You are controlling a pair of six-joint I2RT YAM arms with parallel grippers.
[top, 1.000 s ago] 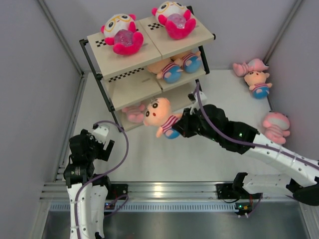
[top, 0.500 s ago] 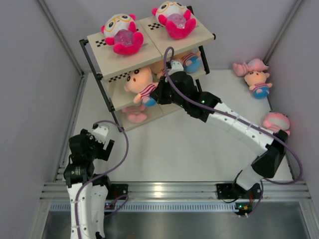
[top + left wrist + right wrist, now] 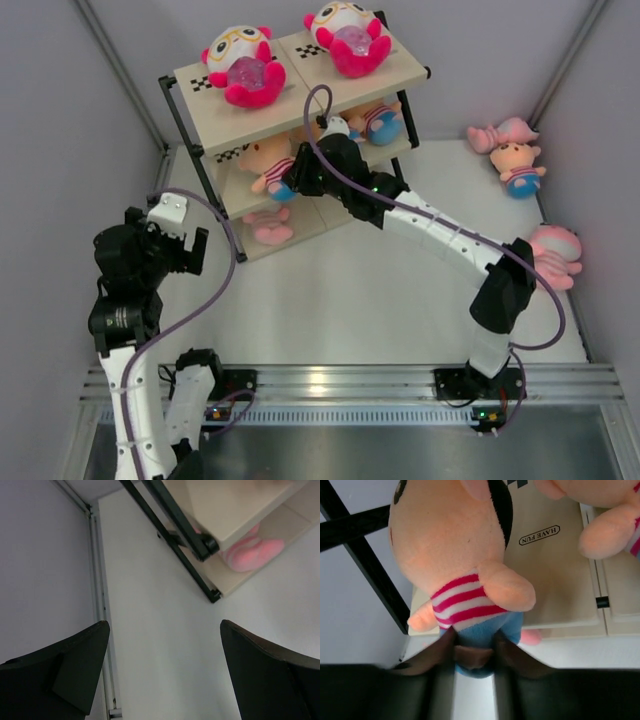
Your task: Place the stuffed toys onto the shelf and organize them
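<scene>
The shelf (image 3: 330, 88) stands at the back left. Two hot-pink dolls with yellow glasses (image 3: 240, 68) lie on its top board. My right gripper (image 3: 296, 180) is opening around a peach doll with a striped shirt and blue bottom (image 3: 266, 160), releasing it over the left side of the middle board; the right wrist view shows the fingers at its blue bottom (image 3: 485, 635). Another peach doll (image 3: 375, 122) lies on the middle board's right side. A pale pink doll (image 3: 270, 228) lies on the bottom board. My left gripper (image 3: 172, 232) is open and empty, left of the shelf.
On the table at the right lie a pale pink doll (image 3: 500, 134), a peach striped doll (image 3: 520, 165) and another pale pink doll (image 3: 552, 252). Grey walls close in left and right. The shelf's black frame leg (image 3: 192, 567) and the bottom-board pink doll (image 3: 250, 552) show in the left wrist view.
My right arm has carried the peach doll from in front of the shelf into the middle tier's left side. My left arm has risen and moved left.
</scene>
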